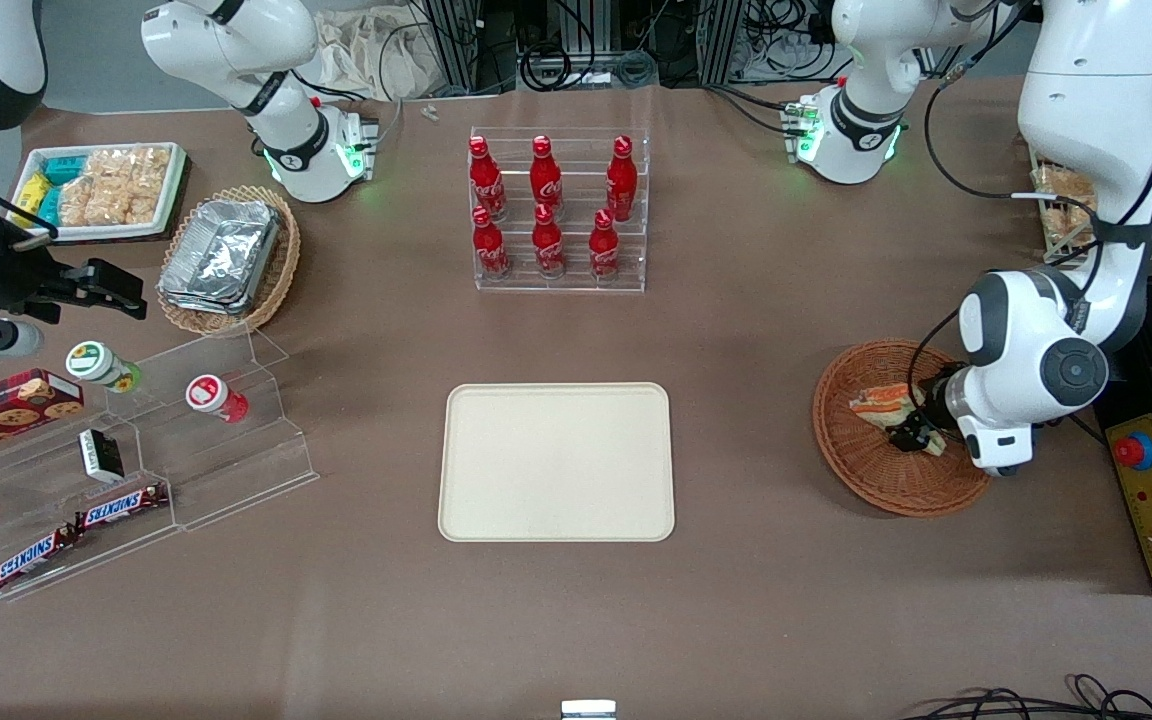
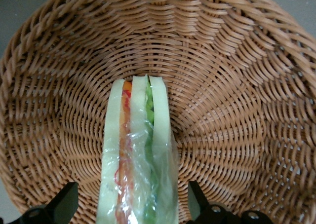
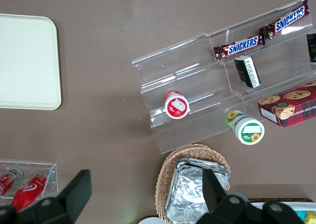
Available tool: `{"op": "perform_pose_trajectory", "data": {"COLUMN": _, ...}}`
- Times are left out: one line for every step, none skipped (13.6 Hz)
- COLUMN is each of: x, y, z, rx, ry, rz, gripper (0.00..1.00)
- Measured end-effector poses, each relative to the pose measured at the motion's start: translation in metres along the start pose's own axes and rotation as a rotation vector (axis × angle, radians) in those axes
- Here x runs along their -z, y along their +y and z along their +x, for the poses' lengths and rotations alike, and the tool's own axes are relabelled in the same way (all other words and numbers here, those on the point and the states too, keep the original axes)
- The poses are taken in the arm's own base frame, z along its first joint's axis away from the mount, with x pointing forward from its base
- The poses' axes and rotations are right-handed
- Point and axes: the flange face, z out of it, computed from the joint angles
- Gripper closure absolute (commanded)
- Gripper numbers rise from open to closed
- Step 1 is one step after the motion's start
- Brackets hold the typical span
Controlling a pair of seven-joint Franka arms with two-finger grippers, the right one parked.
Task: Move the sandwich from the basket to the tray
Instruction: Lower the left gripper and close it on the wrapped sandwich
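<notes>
Sandwich (image 2: 137, 155): lying in basket (image 1: 851, 440), wrapped. Gripper (image 1: 921, 432): low inside basket, jaws spread astride the sandwich, apparently not touching it. Tray (image 1: 556, 462): mid-bench, bare.

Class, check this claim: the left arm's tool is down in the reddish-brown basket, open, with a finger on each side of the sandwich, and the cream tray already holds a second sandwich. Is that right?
One detail is wrong: the tray holds nothing, as the front view shows. The rest stands: the tool is down in the basket, open, straddling the sandwich.
</notes>
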Motion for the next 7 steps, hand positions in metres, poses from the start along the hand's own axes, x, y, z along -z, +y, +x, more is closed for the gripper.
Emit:
{"op": "perform_pose_trajectory", "data": {"x": -0.0029, "y": 0.0006, "z": 0.0003, "rx": 0.003, "ry": 0.001, "rz": -0.002, "gripper": 0.12}}
{"op": "perform_pose_trajectory", "data": {"x": -0.0048, "y": 0.001, "z": 0.0006, "rx": 0.006, "ry": 0.001, "rz": -0.002, "gripper": 0.18}}
{"op": "perform_pose_trajectory", "data": {"x": -0.0055, "y": 0.0012, "z": 0.0006, "rx": 0.007, "ry": 0.002, "rz": -0.003, "gripper": 0.24}}
{"op": "perform_pose_trajectory", "data": {"x": -0.0055, "y": 0.0012, "z": 0.0006, "rx": 0.008, "ry": 0.002, "rz": -0.003, "gripper": 0.3}}
{"op": "perform_pose_trajectory", "data": {"x": -0.0055, "y": 0.0013, "z": 0.0006, "rx": 0.008, "ry": 0.003, "rz": -0.003, "gripper": 0.41}}
{"op": "perform_pose_trajectory", "data": {"x": -0.0055, "y": 0.0015, "z": 0.0004, "rx": 0.007, "ry": 0.003, "rz": -0.003, "gripper": 0.5}}
{"op": "perform_pose_trajectory", "data": {"x": -0.0054, "y": 0.0017, "z": 0.0003, "rx": 0.007, "ry": 0.003, "rz": -0.004, "gripper": 0.57}}
